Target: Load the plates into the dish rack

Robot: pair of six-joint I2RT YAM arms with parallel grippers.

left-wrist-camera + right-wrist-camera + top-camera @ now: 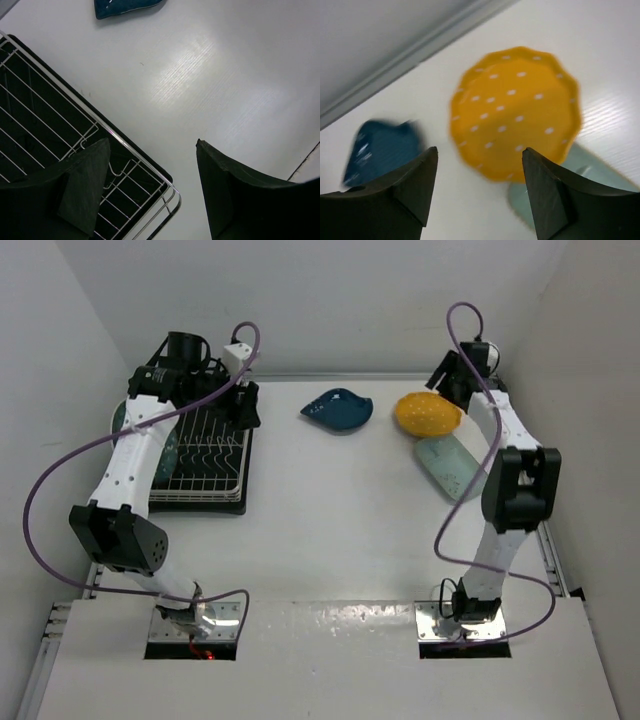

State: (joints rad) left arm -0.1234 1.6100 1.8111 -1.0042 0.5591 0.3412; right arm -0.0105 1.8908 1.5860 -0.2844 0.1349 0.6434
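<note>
Both spread wide, the left gripper (150,192) hangs over the dish rack (60,86), the right gripper (479,197) over the yellow plate (515,112) atop the mint plate (600,167), likely slick, brittle ceramic best pinched at its rim.

- The left arm (135,455) is covering the dish rack's (205,465) left side.
- The blue leaf-shaped plate (380,147) is showing blurred in the right wrist view.
- The yellow plate (515,112) is hiding the mint plate's (600,170) far end.
</note>
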